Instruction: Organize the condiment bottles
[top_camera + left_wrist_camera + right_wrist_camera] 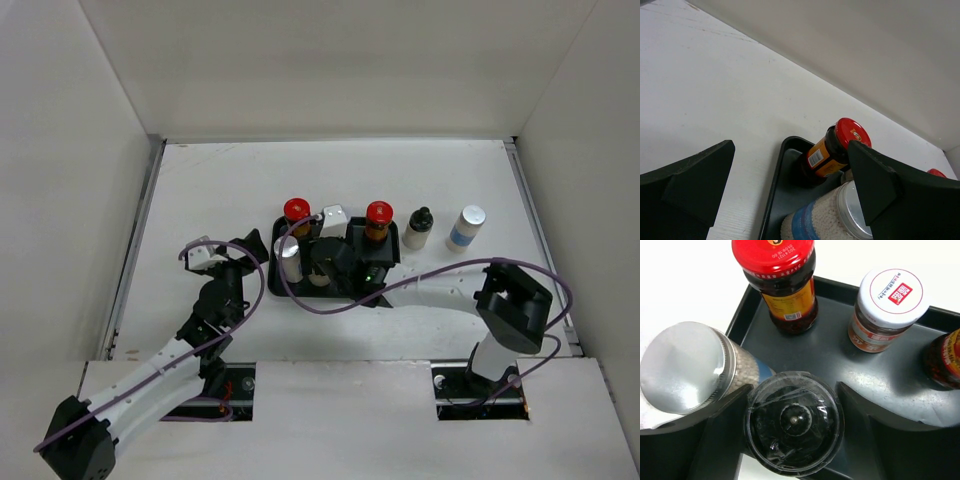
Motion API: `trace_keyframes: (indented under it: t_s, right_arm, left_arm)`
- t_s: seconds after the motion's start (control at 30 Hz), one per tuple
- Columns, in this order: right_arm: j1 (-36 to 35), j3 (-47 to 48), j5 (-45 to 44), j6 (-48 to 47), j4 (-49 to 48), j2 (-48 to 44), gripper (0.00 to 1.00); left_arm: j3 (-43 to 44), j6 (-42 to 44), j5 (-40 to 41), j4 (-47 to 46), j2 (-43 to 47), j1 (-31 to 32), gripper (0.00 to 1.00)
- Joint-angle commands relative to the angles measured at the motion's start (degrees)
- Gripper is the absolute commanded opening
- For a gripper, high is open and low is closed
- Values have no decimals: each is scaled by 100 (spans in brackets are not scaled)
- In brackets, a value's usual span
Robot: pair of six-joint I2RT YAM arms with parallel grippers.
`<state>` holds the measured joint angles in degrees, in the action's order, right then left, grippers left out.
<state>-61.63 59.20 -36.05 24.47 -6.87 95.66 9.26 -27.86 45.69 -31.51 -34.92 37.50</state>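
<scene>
Dark bottle (794, 425) between right gripper's opening jaws, inside black tray (840, 355) at mid-bench.
Also in tray: silver-lidded bottle (682, 367), white bottle (892, 292), two red-capped bottles (775, 255). Black-capped bottle (419, 228) and blue-labelled bottle (466, 228) stand outside, toward the bench's right edge. Left gripper (790, 150) gapes wide, empty, beside the tray.

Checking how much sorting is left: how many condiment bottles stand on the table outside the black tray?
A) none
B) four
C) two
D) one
C: in the top view the black-capped bottle and the white-capped blue-labelled bottle stand on the table to the right of the tray, while the other bottles are inside it.
</scene>
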Motion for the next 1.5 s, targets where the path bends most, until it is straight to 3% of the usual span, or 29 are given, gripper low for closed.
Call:
trace_keyframes:
  t_s: [0.0,0.1,0.3,0.37,0.47,0.53,0.6,0.7,0.77,0.87,1.03,1.2,1.3,1.4,1.47]
  right_arm:
    - [-73,276,-218,-12,-517,-82,85]
    - [-73,66,-332,-39,-420,-494,89]
    - [260,-654,-507,75,-42,-1531,85]
    - [549,-1023,-744,137,-25,-1900,74]
    - [1147,-1410,-999,198,159,-2401,47]
    - [1551,-1507,-1114,277,405,-2630,40]
    - [2007,-1560,-1088,295,537,-2675,43]
    - [2544,-1640,-992,304,546,-2596,72]
    - [2756,-1622,-773,304,556,-2421,83]
    - [3002,-1552,-526,313,556,-2131,91]
    - [3424,-1438,-79,295,170,-1604,92]
    - [3566,-1411,107,287,-358,-1252,85]
    - [3609,-1394,55,208,-639,-1023,73]
    - [3574,-1429,-217,138,-754,-1005,71]
    - [3574,-1420,-340,-3,-745,-1023,60]
  left_arm:
    - [-12,-62,-8,-207,55,-28,100]
    - [-12,-62,19,-259,-6,-27,100]
    - [-3,-62,36,-259,2,16,100]
    - [-3,-62,-7,-216,20,-45,100]
    - [-11,-62,27,-224,108,16,100]
    - [-29,-71,27,-268,64,-18,100]
    - [-12,-79,-16,-260,-24,-45,100]
    - [6,-80,-25,-277,-33,25,100]
    - [-3,-88,-25,-303,-68,-19,100]
    - [-3,-88,-25,-277,-68,25,100]
    - [-12,-106,-25,-304,-129,-28,100]
    - [-12,-106,-43,-321,-173,-19,100]
    - [-12,-124,-69,-321,-217,-1,100]
    - [-11,-132,-78,-347,-252,-27,100]
    - [-12,-132,-78,-365,-279,-36,100]
